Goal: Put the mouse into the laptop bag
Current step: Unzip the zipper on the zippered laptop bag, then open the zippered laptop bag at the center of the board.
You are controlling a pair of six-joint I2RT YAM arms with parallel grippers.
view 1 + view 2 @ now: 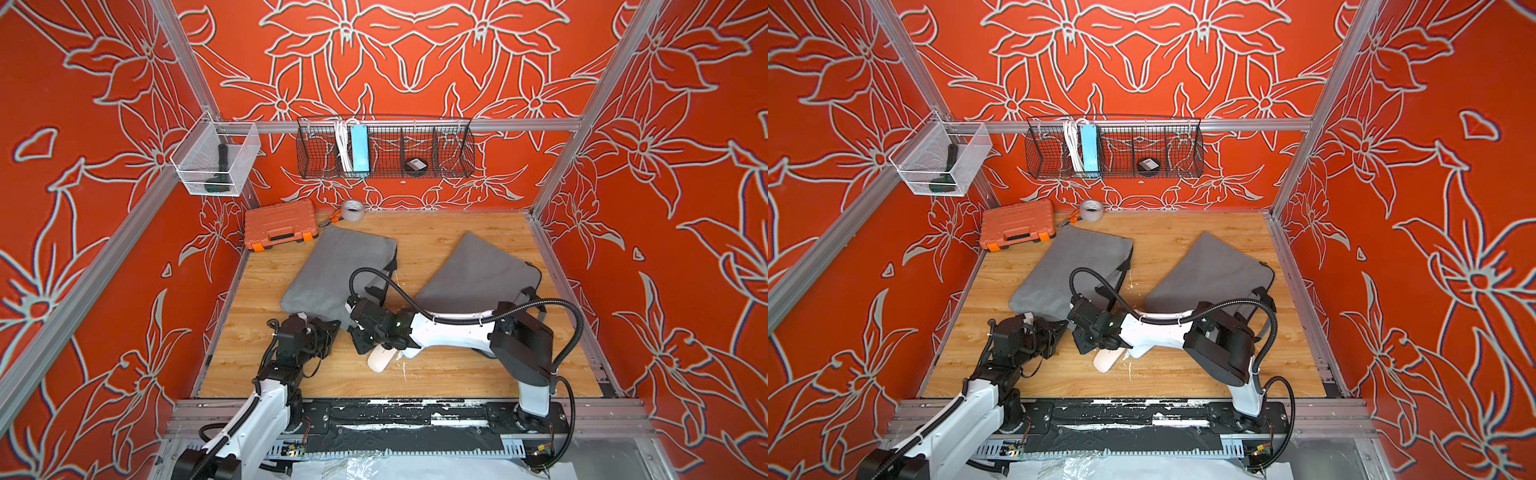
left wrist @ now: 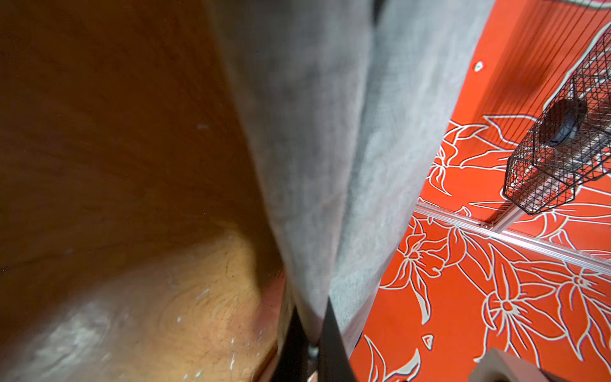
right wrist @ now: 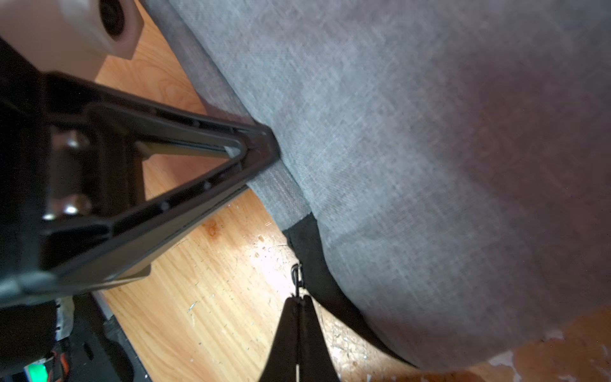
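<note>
A grey laptop bag (image 1: 332,270) lies left of the table's middle in both top views. At its near corner my left gripper (image 1: 337,326) is shut on the grey fabric, seen close up in the left wrist view (image 2: 314,334). Right beside it my right gripper (image 1: 353,333) is shut on the bag's small metal zipper pull (image 3: 296,274), next to the black trim at that corner. The right wrist view also shows the left gripper's fingers (image 3: 231,172) against the bag's edge. The white mouse (image 1: 380,359) lies on the wood just in front of my right wrist, partly under the arm.
A second grey bag (image 1: 478,270) lies to the right, under my right arm. An orange tool case (image 1: 278,224) and a tape roll (image 1: 353,210) sit at the back left. A black wire basket (image 1: 386,149) and a white mesh bin (image 1: 216,160) hang on the walls.
</note>
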